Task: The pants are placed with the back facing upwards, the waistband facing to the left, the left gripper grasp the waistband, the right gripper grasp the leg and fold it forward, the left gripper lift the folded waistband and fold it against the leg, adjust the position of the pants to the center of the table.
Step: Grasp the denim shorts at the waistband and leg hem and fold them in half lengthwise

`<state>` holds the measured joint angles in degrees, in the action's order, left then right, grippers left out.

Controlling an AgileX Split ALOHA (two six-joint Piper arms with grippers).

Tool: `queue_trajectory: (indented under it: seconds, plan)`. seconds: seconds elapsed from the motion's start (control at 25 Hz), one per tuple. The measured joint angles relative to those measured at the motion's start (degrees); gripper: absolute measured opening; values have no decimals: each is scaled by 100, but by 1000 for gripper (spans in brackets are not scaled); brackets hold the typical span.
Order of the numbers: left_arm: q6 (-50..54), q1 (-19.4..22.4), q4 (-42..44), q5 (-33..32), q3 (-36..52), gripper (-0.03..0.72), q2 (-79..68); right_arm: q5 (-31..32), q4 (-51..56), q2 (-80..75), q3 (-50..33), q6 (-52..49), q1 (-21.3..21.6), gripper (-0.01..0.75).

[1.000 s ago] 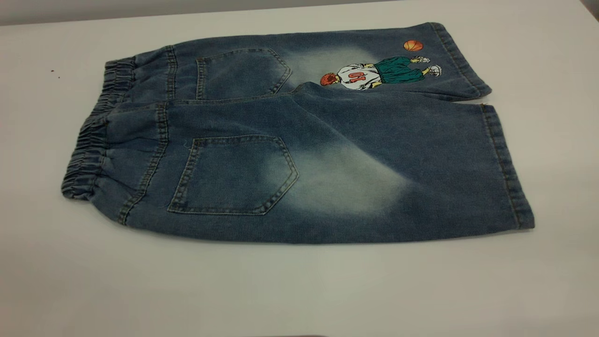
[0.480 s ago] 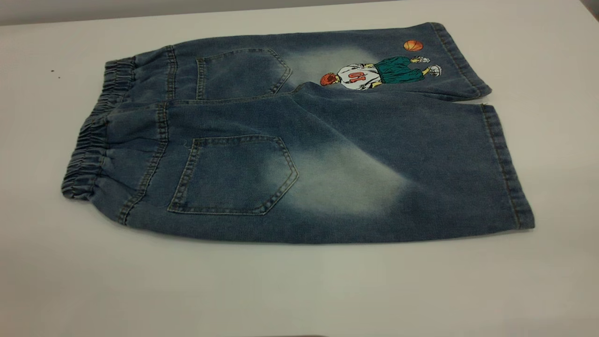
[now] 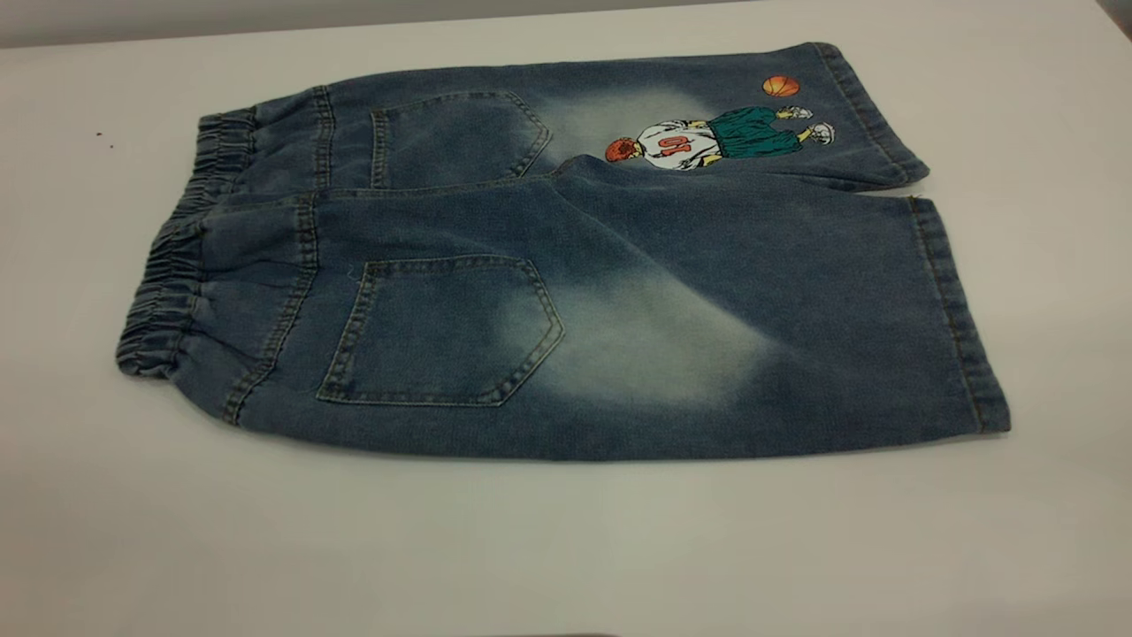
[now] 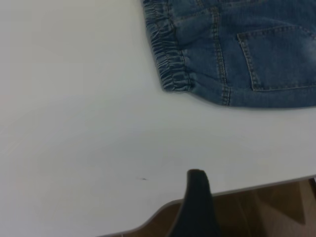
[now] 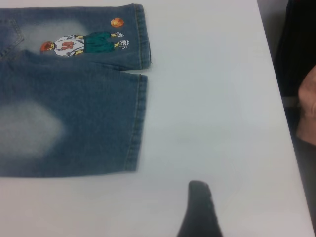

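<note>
The blue denim pants lie flat on the white table, back pockets up. The elastic waistband is at the left. The plain leg, with its pale faded patch, is the near one. The leg with the cartoon print lies behind it. No gripper shows in the exterior view. In the left wrist view a dark part of my left gripper hangs near the table edge, well apart from the waistband. My right gripper hovers over bare table, apart from the leg's hem.
The near table edge shows in the left wrist view, with brown floor beyond it. A person's hand and dark clothing are beside the table edge in the right wrist view. White tabletop surrounds the pants on all sides.
</note>
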<state>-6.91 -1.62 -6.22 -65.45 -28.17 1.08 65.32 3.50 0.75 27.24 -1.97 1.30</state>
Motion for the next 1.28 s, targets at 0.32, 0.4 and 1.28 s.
queue_trajectory:
  seconds: [0.32,0.4,1.28]
  plan:
    - [-1,0,-9,17,0,535,0,0,0,0,0,0,0,442]
    - [-1,0,-47,36,0,535,0,0,0,0,0,0,0,442]
    - [1076,0,15,45,-13,535,-259,-43,181,-179,6,-273,0,552]
